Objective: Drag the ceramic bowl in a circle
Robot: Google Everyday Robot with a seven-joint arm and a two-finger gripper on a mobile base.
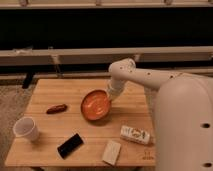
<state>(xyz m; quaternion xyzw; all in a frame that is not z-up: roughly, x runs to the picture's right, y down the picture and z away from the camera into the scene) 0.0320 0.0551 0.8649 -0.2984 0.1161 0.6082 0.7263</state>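
The ceramic bowl [95,105], round, shallow and glossy orange-brown with a darker rim, sits near the middle of the wooden table [55,91]. My gripper [110,95] reaches down from the white arm at the bowl's right rim and touches it there. The bowl looks slightly tilted.
A white cup [26,129] stands at the front left. A small brown item [56,108] lies left of the bowl. A black phone-like object [70,145], a pale block [112,152] and a white bottle [135,134] lie along the front. My arm's body fills the right side.
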